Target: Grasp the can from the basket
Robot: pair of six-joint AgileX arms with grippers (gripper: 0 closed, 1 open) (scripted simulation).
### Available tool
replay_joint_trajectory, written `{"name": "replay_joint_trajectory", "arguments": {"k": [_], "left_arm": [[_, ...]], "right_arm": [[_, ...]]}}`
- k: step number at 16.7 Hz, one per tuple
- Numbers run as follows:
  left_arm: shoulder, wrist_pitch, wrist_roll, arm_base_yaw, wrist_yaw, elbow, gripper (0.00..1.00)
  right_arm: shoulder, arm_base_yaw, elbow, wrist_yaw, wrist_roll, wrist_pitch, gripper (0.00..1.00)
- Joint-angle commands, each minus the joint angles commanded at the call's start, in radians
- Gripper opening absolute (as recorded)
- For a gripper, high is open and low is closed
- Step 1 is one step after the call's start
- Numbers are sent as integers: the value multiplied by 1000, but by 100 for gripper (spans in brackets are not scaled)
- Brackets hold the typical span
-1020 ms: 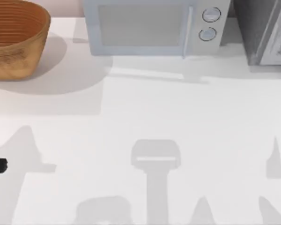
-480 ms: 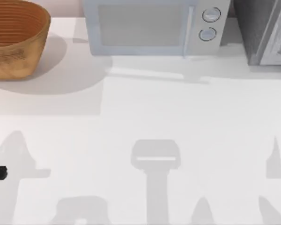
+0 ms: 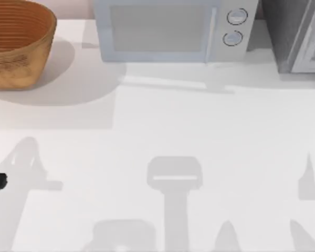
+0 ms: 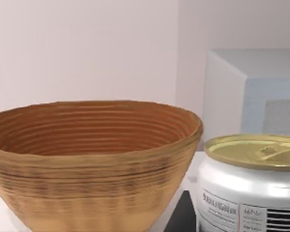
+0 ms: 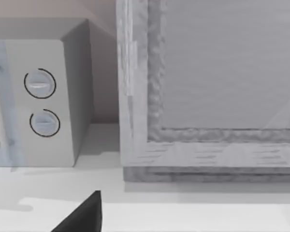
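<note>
The can (image 4: 253, 186), silver-white with a gold pull-tab top, is held in the left gripper, outside the basket (image 4: 92, 159).

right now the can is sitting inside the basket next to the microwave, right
Not quite. The left wrist view shows the can outside the basket, close to the camera, level with its rim. The basket's inside looks bare. The basket does stand next to the microwave.

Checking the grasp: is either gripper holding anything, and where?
Yes, the left gripper is holding the can. The can sits close before the left wrist camera, outside the basket.
</note>
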Motion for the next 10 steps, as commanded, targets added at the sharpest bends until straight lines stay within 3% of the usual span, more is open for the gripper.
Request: {"name": "replay_joint_trajectory", "arguments": {"k": [10], "left_arm": [[524, 336, 18, -22, 314, 279, 0]], "right_arm": [[0, 0, 0, 0, 0, 0, 100]]}}
